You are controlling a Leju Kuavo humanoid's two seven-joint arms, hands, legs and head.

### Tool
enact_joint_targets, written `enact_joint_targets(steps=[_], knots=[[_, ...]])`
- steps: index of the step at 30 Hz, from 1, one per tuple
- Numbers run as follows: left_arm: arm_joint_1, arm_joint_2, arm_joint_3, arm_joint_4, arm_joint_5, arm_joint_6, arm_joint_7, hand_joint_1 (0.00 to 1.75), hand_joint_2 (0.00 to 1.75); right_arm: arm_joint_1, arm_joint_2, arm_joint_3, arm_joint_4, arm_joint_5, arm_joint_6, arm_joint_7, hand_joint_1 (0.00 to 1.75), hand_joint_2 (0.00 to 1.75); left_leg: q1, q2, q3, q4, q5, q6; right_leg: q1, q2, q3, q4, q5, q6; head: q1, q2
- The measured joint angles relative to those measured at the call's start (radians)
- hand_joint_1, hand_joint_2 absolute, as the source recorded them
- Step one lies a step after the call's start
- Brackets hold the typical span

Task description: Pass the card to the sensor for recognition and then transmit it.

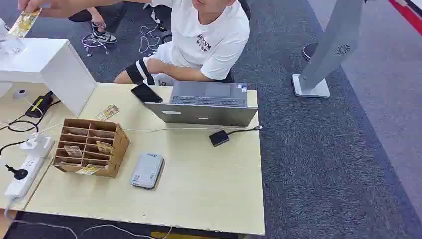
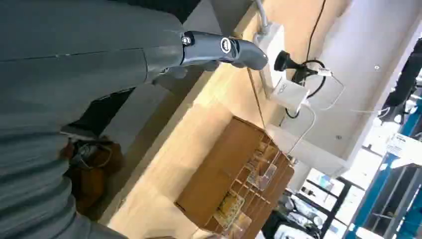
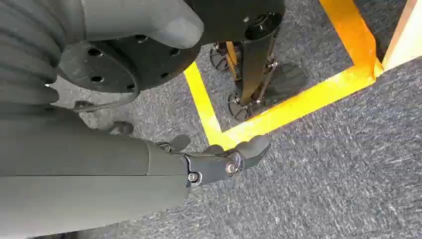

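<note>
Head view first: nearest to the robot lies the grey sensor [image 1: 148,170] on the table [image 1: 209,194], just beside the cardboard organizer [image 1: 92,147], on the side away from the white power strip [image 1: 22,177]. Cards [image 1: 103,147] stand in the compartments of the organizer, and one card lies flat at its near edge. Behind the organizer a loose card [image 1: 107,112] lies on the table, and further from it stand an open laptop [image 1: 206,103] and a dark phone [image 1: 146,93]. A seated person [image 1: 199,45] is beyond the table, and their raised hand [image 1: 47,6] holds another card [image 1: 23,22] above a white box [image 1: 42,62].

The left hand [image 2: 219,50] hangs beside the table edge, its fingers loosely extended and holding nothing. The right hand [image 3: 224,162] hangs over the grey carpet, fingers lightly curled, also without anything in it.

I judge the task is at its start: no card is taken yet. The next move probably calls for lifting the left hand to the person's raised hand and pinching the held-out card cleanly.

Letters on the person's shirt are too blurred to read.
</note>
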Motion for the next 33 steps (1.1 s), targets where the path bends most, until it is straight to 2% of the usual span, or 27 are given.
enact_joint_targets(steps=[2,3,4,5,6,7,8,9,10,11,12,13,14,15,16,17,18,19,21,22,25,29,31,33], knots=[[0.005,-0.001,0.0,-0.016,-0.009,0.05,0.0,0.0,1.75,0.0,0.0,0.003,0.0,0.0,-0.006,0.001,0.0,1.75,0.0,0.0,0.0,0.0,0.0,0.0,0.0,0.0,0.0,0.0,0.0,0.0,0.0,0.0],[0.012,-0.001,-0.005,-0.034,-0.015,0.107,0.0,0.0,1.75,0.0,0.0,0.003,0.0,0.003,-0.01,0.001,0.0,1.75,0.0,0.0,0.0,0.0,0.0,0.0,0.0,0.0,0.0,0.0,0.0,0.0,0.0,0.0],[0.036,-0.001,-0.027,-0.075,-0.044,0.216,0.0,0.0,1.75,0.0,0.0,0.005,0.0,0.012,-0.008,0.0,0.0,1.75,0.001,0.0,0.001,0.0,-0.001,-0.001,0.001,0.001,0.0,0.0,0.0,0.0,0.0,0.0],[0.092,0.002,-0.076,-0.113,-0.102,0.38,0.0,0.0,1.75,0.0,0.0,0.009,0.0,0.027,0.0,0.0,0.0,1.75,0.001,0.003,0.005,0.001,-0.002,-0.003,0.001,0.004,-0.003,-0.001,0.0,0.0,0.002,0.0],[0.132,0.022,-0.149,-0.116,-0.146,0.593,0.0,0.0,1.75,-0.001,0.0,0.013,0.0,0.037,0.001,0.01,0.0,1.75,0.0,0.008,0.008,0.001,-0.003,-0.003,0.001,0.01,-0.007,-0.002,0.0,0.0,0.001,0.0],[0.152,0.035,-0.233,-0.112,-0.176,0.851,0.003,0.0,1.75,-0.003,0.0,0.016,0.0,0.041,-0.006,0.024,0.0,1.75,-0.001,0.01,0.007,0.002,-0.002,-0.002,0.001,0.013,-0.009,-0.002,0.0,0.0,-0.008,0.0],[0.158,0.039,-0.31,-0.115,-0.211,1.073,0.003,0.0,1.75,-0.005,0.0,0.017,0.0,0.041,-0.013,0.033,0.0,1.75,0.0,0.01,0.005,0.002,-0.002,-0.001,0.001,0.012,-0.009,-0.002,0.0,0.0,-0.008,0.0],[0.18,0.042,-0.466,-0.144,-0.316,1.458,0.001,0.0,1.75,-0.012,0.0,0.017,0.0,0.04,-0.019,0.041,0.0,1.75,0.0,0.009,0.004,0.002,-0.002,-0.001,0.002,0.011,-0.008,-0.001,0.0,0.0,-0.007,0.0],[0.211,0.041,-0.61,-0.182,-0.418,1.727,-0.005,0.0,1.75,-0.016,0.0,0.017,0.0,0.034,-0.022,0.043,0.0,1.75,0.0,0.01,0.004,0.002,-0.003,-0.001,0.002,0.011,-0.007,-0.001,0.0,0.0,-0.007,0.0],[0.25,0.042,-0.783,-0.239,-0.523,1.865,-0.01,0.0,1.75,-0.017,0.0,0.016,0.0,0.032,-0.026,0.045,0.0,1.75,0.0,0.008,0.003,0.001,-0.002,-0.001,0.001,0.009,-0.006,-0.001,0.001,0.0,-0.006,0.0],[0.27,0.059,-0.962,-0.303,-0.616,1.861,-0.009,0.0,1.75,-0.017,0.0,0.017,0.0,0.036,-0.029,0.05,0.0,1.75,0.0,0.004,-0.001,0.001,-0.001,0.002,0.001,0.004,-0.003,0.0,0.001,0.001,-0.01,0.0],[0.28,0.071,-1.098,-0.352,-0.666,1.854,-0.009,0.0,1.75,-0.017,0.0,0.017,0.0,0.042,-0.033,0.056,0.0,1.75,0.0,0.001,-0.002,0.001,0.0,0.001,0.001,0.0,-0.002,0.0,0.002,0.001,-0.008,0.0],[0.289,0.101,-1.242,-0.419,-0.644,1.842,-0.008,0.0,1.75,-0.016,0.004,0.017,0.0,0.053,-0.037,0.063,0.0,1.75,0.0,0.0,-0.003,0.001,0.001,0.002,0.001,-0.002,0.0,0.0,0.003,0.001,0.0,0.0],[0.298,0.129,-1.331,-0.47,-0.593,1.827,0.004,0.0,1.75,-0.016,0.006,0.018,0.0,0.058,-0.038,0.067,0.0,1.75,0.0,0.001,-0.002,0.001,0.001,0.002,0.001,-0.001,0.0,0.0,0.004,0.0,0.003,0.0],[0.302,0.182,-1.403,-0.538,-0.521,1.784,0.034,0.0,1.75,-0.015,0.011,0.019,0.0,0.067,-0.042,0.073,0.0,1.75,0.0,0.002,-0.002,0.001,0.001,0.002,0.001,0.001,-0.001,0.0,0.005,0.0,0.004,0.0],[0.295,0.246,-1.443,-0.602,-0.46,1.731,0.074,0.0,1.75,-0.013,0.012,0.021,0.0,0.074,-0.045,0.076,0.0,1.75,0.0,0.001,-0.002,0.001,0.002,0.002,0.001,0.0,-0.001,0.0,0.005,0.0,0.003,0.0],[0.274,0.294,-1.464,-0.667,-0.398,1.647,0.122,0.0,1.75,-0.011,0.016,0.024,0.0,0.079,-0.046,0.082,0.0,1.75,0.0,-0.002,-0.003,0.002,0.004,0.003,0.001,-0.004,-0.001,0.0,0.004,0.001,0.003,0.0],[0.252,0.334,-1.454,-0.707,-0.363,1.574,0.145,0.0,1.75,-0.012,0.017,0.027,0.0,0.085,-0.047,0.085,0.0,1.75,0.0,-0.007,-0.004,0.002,0.004,0.002,0.0,-0.008,-0.001,0.0,0.004,0.001,0.004,0.0],[0.229,0.366,-1.367,-0.775,-0.351,1.473,0.123,0.0,1.75,-0.016,0.02,0.029,0.0,0.088,-0.047,0.086,0.0,1.75,0.001,-0.006,-0.003,0.001,0.005,0.001,0.001,-0.006,-0.001,0.001,0.003,-0.001,0.002,0.0],[0.225,0.371,-1.337,-0.797,-0.354,1.463,0.106,0.0,1.75,-0.016,0.021,0.029,0.0,0.088,-0.045,0.087,0.0,1.75,0.001,-0.005,-0.002,0.001,0.005,0.0,0.001,-0.005,-0.002,0.002,0.003,-0.001,0.001,0.0],[0.222,0.381,-1.291,-0.843,-0.364,1.464,0.069,0.0,1.75,-0.015,0.023,0.029,0.0,0.088,-0.046,0.089,0.0,1.75,0.001,-0.005,-0.003,0.001,0.005,0.0,0.001,-0.004,-0.003,0.002,0.002,-0.002,0.001,0.0],[0.209,0.395,-1.273,-0.864,-0.393,1.5,0.062,0.0,1.75,-0.017,0.025,0.029,0.0,0.096,-0.046,0.099,0.0,1.75,0.001,-0.005,-0.004,0.001,0.005,0.0,0.001,-0.005,-0.003,0.002,0.002,-0.002,0.0,0.0],[0.196,0.418,-1.273,-0.864,-0.507,1.577,0.109,0.0,1.75,-0.016,0.025,0.03,0.0,0.11,-0.043,0.106,0.0,1.75,0.001,-0.005,-0.004,0.001,0.005,0.0,0.001,-0.005,-0.004,0.002,0.002,-0.002,0.001,0.0],[0.183,0.452,-1.278,-0.861,-0.69,1.641,0.212,0.0,1.75,-0.017,0.025,0.031,0.0,0.126,-0.037,0.114,0.0,1.75,0.001,-0.004,-0.004,0.001,0.005,0.0,0.001,-0.005,-0.003,0.002,0.002,-0.002,0.001,0.0]])
